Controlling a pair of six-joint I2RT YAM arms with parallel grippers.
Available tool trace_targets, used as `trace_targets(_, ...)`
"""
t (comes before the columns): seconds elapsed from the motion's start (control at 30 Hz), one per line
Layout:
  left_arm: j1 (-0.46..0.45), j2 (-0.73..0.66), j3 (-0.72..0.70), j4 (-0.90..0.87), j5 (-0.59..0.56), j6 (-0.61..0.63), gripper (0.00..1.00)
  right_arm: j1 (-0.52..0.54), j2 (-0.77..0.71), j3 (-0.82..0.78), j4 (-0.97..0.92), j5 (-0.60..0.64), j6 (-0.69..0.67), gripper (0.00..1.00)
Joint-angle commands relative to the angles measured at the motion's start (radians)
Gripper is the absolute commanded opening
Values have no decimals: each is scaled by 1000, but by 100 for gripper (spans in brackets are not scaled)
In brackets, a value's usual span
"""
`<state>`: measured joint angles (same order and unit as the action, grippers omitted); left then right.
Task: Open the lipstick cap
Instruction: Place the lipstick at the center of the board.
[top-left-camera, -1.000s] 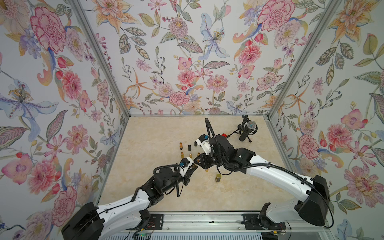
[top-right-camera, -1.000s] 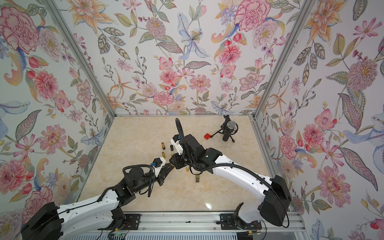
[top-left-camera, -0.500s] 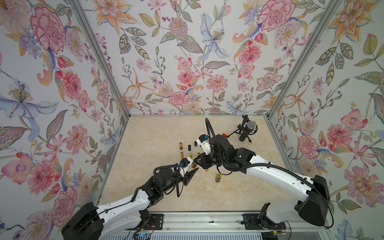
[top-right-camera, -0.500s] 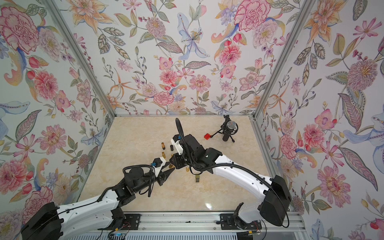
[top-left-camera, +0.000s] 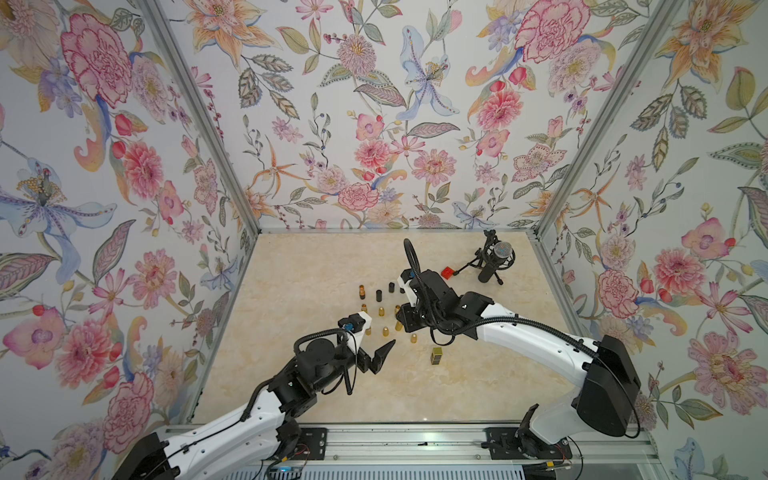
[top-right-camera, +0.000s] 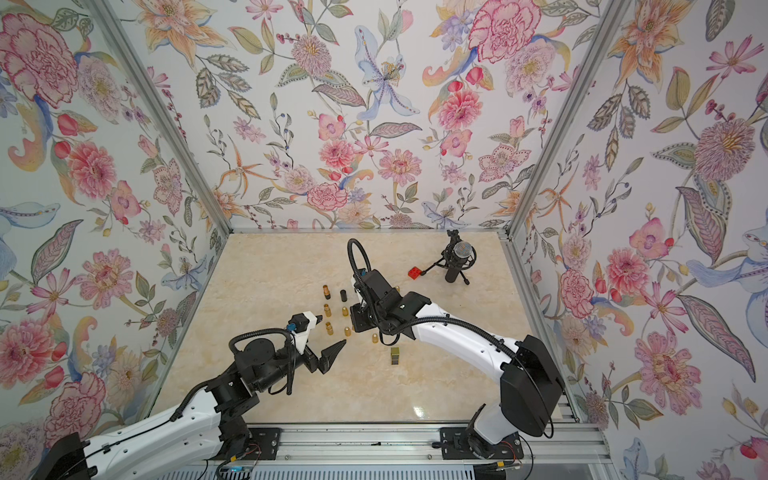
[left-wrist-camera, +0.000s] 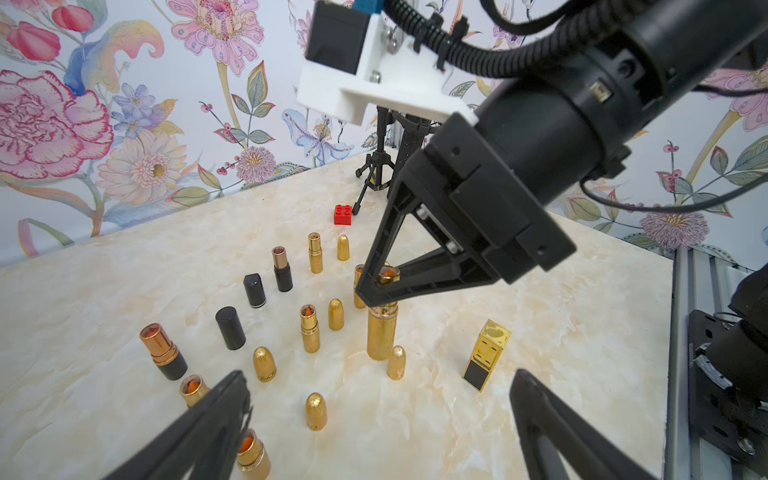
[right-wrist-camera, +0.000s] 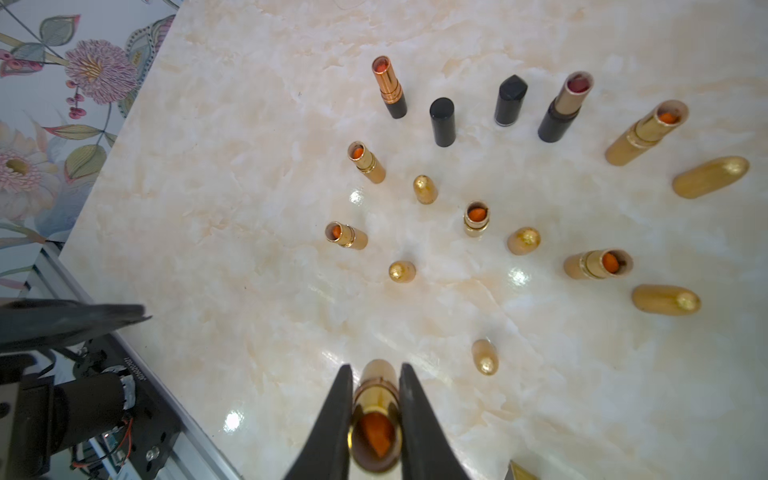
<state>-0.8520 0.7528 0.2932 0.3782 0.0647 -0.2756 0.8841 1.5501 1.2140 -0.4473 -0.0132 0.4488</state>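
Change: left fingers (left-wrist-camera: 208, 424) went closed to wide open, empty; right fingers (right-wrist-camera: 332, 419) clamp gold cylindrical lipstick tube (left-wrist-camera: 381, 332), upright near square gold case (left-wrist-camera: 486, 353). I see orange stick (right-wrist-camera: 374, 436) exposed; judge uncapping done.

Likely lab booth: floral panels (top-left-camera: 374, 124), aluminium rail (top-left-camera: 415, 442).

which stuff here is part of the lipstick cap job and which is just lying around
Job: right gripper shut on gold lipstick; open left gripper; loose gold caps; square gold lipstick.
Lying about: red brick; microphone on tripod.
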Motion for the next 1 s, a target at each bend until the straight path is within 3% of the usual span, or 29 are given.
trace_targets(0.0,-5,-57,7,-145,-90,-67,99,13,62,10,-20,120,-31,21)
trace_targets(0.1,-3,-94,19,-208,-127,-82,99,29,115,16,-15,180,-42,21)
trace_targets(0.33,-4,-143,26,-265,-162,-94,99,37,187,-17,54,195,-21,20)
trace_targets(0.97,-4,-128,30,-259,-166,-81,99,79,278,-50,145,288,39,20)
